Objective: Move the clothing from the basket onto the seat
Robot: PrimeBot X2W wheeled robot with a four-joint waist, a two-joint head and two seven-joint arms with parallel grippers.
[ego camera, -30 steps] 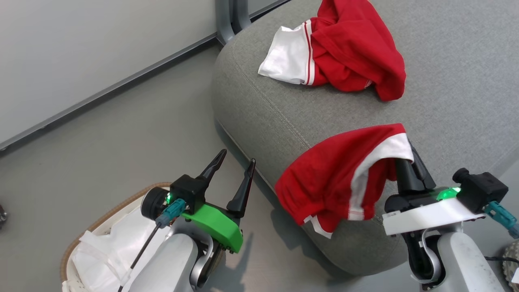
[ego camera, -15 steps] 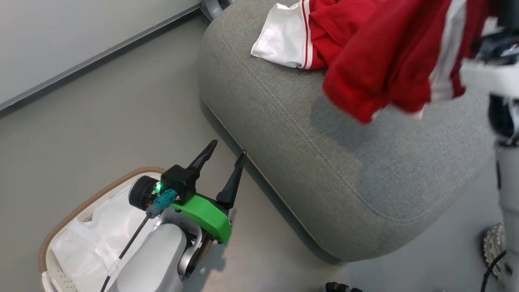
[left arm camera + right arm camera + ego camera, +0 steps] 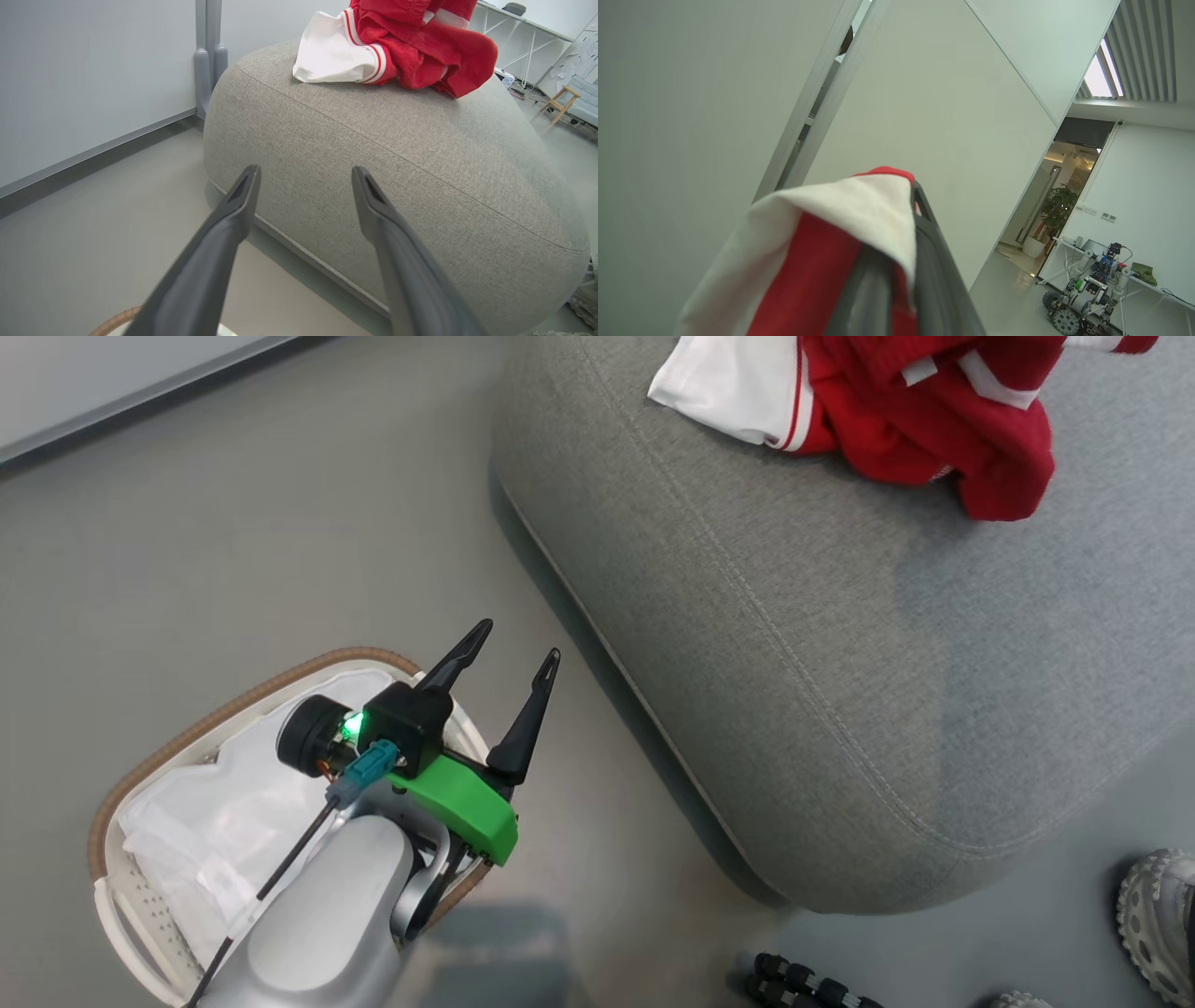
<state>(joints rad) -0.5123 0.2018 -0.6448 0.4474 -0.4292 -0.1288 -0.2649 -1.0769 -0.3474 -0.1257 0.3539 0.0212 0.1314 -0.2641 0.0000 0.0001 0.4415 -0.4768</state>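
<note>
Right wrist view first: looking up along the right pincer (image 3: 917,200), clamped shut on a soft bright-red sports garment with a white panel (image 3: 817,261), draped over the fingers and aimed up at a pale wall (image 3: 691,93). Can't tell from there the hang of the cloth below.

Moving outward in the head view: spotted a large grey fabric seat cushion with a stitched seam (image 3: 794,644), carrying a crumpled red-and-white garment pile (image 3: 934,429) near its far side. Might include the tail of the held piece among the folds at the top edge, hard to say.

Down at lower left, found the left pincer (image 3: 516,642) spread wide and empty, hovering above the far rim of the small white basket with the brown woven rim (image 3: 177,733), pointing toward the seat. Nothing but white fabric liner (image 3: 215,812) inside.

Guessing a right-arm job from here: needs the held garment straight above the cushion, not past its rounded edge, before letting go. Left arm nearer the basket, but no red in there to fetch.
</note>
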